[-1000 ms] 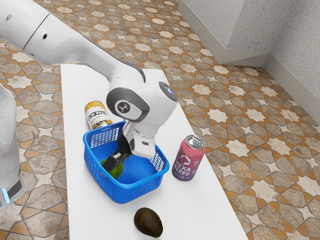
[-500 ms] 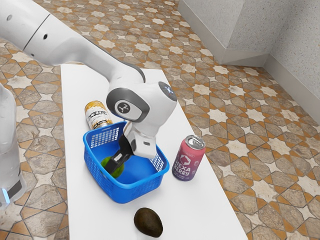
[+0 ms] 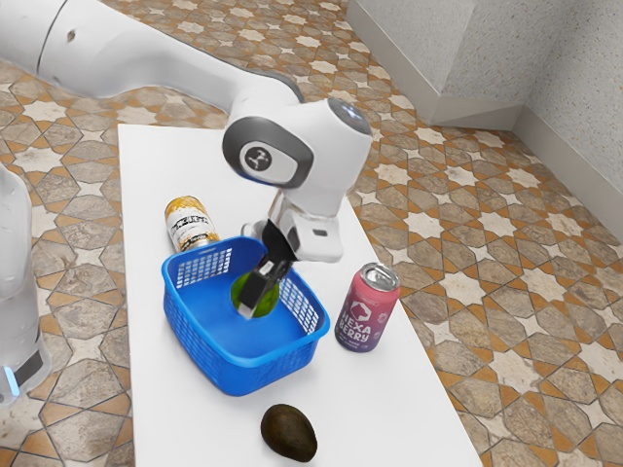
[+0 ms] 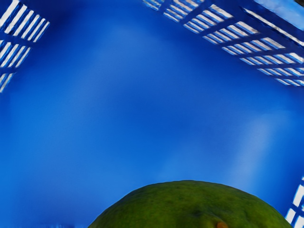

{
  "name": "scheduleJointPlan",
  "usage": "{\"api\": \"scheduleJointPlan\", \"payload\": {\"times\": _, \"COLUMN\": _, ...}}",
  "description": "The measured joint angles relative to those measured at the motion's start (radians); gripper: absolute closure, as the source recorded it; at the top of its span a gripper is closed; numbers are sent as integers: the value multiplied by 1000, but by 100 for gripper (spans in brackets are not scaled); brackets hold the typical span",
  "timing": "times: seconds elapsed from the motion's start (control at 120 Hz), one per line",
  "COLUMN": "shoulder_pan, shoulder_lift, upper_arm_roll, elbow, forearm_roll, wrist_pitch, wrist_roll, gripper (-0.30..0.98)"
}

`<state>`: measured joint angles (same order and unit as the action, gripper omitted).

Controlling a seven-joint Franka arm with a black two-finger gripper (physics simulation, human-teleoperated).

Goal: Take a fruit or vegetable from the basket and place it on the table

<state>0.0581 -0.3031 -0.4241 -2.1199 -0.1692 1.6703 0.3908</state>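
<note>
Claw: the black claw (image 3: 257,296) is clamped on the green fruit, one finger across the side that faces the exterior camera, and tilted over the basket's inside.
Green fruit: in the claw (image 4: 190,206), over the blue floor of the basket; from the exterior view I cannot tell how far below the rim it sits.
Basket: blue, upright on the table, with slotted walls (image 3: 243,375) all around the space under the fruit; these walls stand between the fruit and the open tabletop. The arm's hand covers part of the far rim.
Table: white top (image 3: 161,409), its long edges running from the far end toward the exterior view's lower edge; the basket sits between them.
Soda can: pink and purple with a silver lid (image 3: 365,309), upright, just beside the basket on the exterior view's right, near the table's edge on that side. It takes up that strip between basket and edge.
Yellow-and-white container: just behind the basket's far corner on the exterior view's left (image 3: 189,222), toward the table's edge there; the rim hides its lower part.
Dark avocado: on the table (image 3: 289,432), near the basket's wall closest to the exterior camera, apart from it, taking up some of the near tabletop.
Surroundings: patterned floor tiles (image 3: 526,331) around the table, a grey wall (image 3: 414,53) well apart from it.
</note>
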Motion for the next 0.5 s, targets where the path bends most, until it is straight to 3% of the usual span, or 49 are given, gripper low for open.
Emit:
{"api": "scheduleJointPlan", "payload": {"times": 0.258, "shoulder_pan": 4, "shoulder_lift": -7, "upper_arm_roll": 137, "elbow": 177, "forearm_roll": 87, "wrist_pitch": -103, "wrist_roll": -63, "gripper": 45}}
{"api": "scheduleJointPlan", "payload": {"times": 0.5, "shoulder_pan": 12, "shoulder_lift": -4, "upper_arm_roll": 316, "elbow": 219, "forearm_roll": 153, "wrist_pitch": -143, "wrist_roll": -128, "gripper": 30}}
